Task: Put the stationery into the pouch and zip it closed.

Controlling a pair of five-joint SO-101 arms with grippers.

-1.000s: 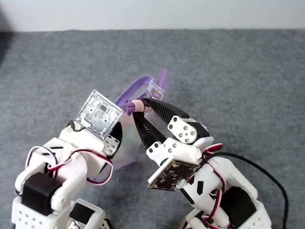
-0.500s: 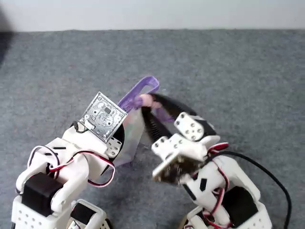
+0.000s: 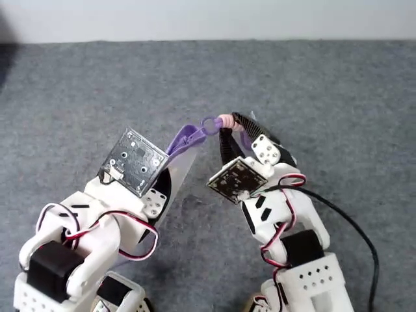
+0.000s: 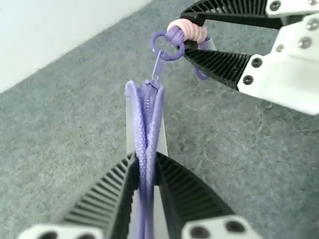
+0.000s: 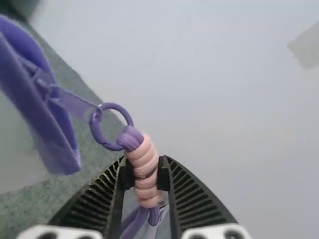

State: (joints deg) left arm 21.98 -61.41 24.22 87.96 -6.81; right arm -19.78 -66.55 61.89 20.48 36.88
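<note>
The clear pouch [image 3: 170, 179] with a purple zipper edge [image 4: 145, 129] is held upright off the grey carpet. My left gripper [image 4: 145, 167] is shut on the zipper edge [image 3: 182, 140] near its end. From the zipper slider [image 4: 158, 74] a purple ring [image 5: 110, 127] leads to a pink and purple cord pull [image 5: 143, 167]. My right gripper [image 5: 144, 174] is shut on that pull [image 3: 225, 121] at the pouch's far end, and the pull tab is stretched taut. The zipper is still open, its two edges only pinched together. What is inside the pouch is hidden.
Grey carpet [image 3: 312, 91] covers the table around both arms. A pale wall [image 3: 208, 19] runs along the far edge. A black cable [image 3: 351, 227] trails beside the right arm's base.
My right gripper has pulled the zipper pull down and away to the right, stretching the purple edge straight. The open loop of the pouch mouth has flattened into a pinched line. My left gripper kept its hold.
</note>
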